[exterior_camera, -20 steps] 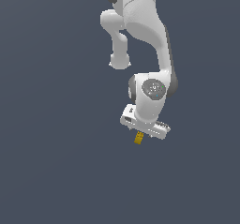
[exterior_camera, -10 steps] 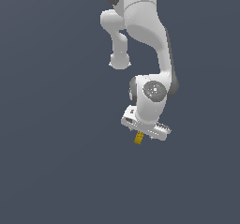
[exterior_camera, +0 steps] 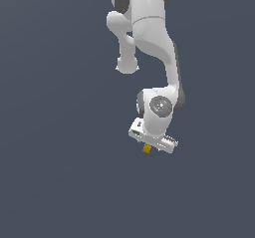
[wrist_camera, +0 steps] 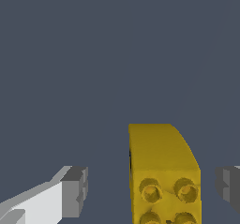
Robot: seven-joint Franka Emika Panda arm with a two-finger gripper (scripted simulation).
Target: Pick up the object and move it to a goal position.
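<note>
The object is a mustard-yellow block with round studs on one face and a curved edge. In the wrist view it sits between my two fingers, with a gap on each side. One grey pad stands farther from it than the other pad. My gripper is open around the block. In the exterior view the white gripper hangs at the end of the arm, pointing down. The object shows as a tiny yellow piece just under the hand.
A plain dark grey-blue surface fills both views. The white arm rises from the gripper to the exterior view's top. No other object shows.
The hand has sunk very slightly over the yellow block. The block has not moved.
</note>
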